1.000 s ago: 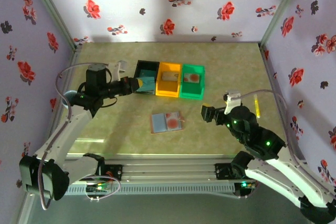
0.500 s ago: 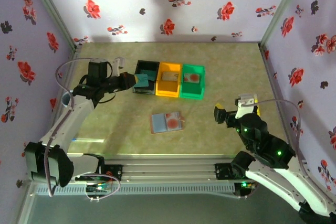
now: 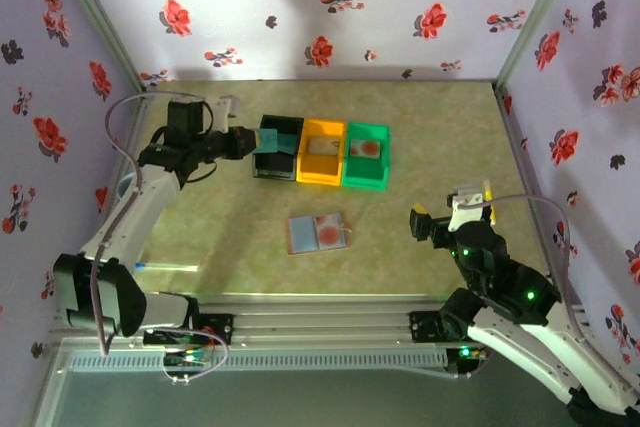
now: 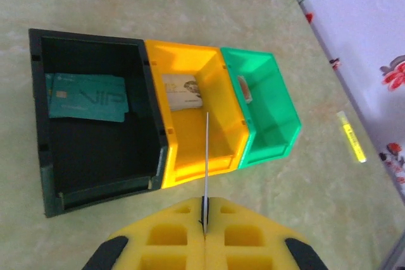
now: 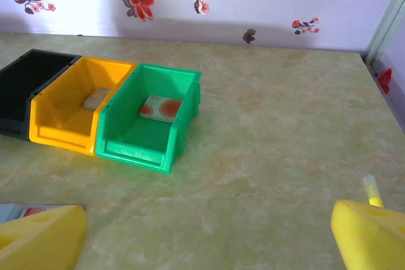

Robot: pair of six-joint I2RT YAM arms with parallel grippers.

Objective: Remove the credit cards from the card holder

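The card holder (image 3: 303,235) lies open on the counter (image 3: 220,237), in the middle and closer to the near edge, with its blue-grey inside facing up. Three bins sit side by side closer to the far edge: a black bin (image 4: 88,37), an orange bin (image 4: 183,169) and a green bin (image 4: 272,150). The left end effector (image 4: 204,213) is at the black bin's left side, pressed together on a thin card (image 4: 207,156) seen from its edge. The right end effector (image 5: 207,238) is spread wide, up over the counter near the right edge. A teal-green card (image 4: 87,98) lies flat in the black bin. A pale card (image 4: 183,92) lies in the orange bin. A red-spotted card (image 5: 159,108) lies in the green bin. Another spotted card (image 3: 329,234) lies on the open holder. A yellow pen (image 4: 351,137) lies by the right edge.
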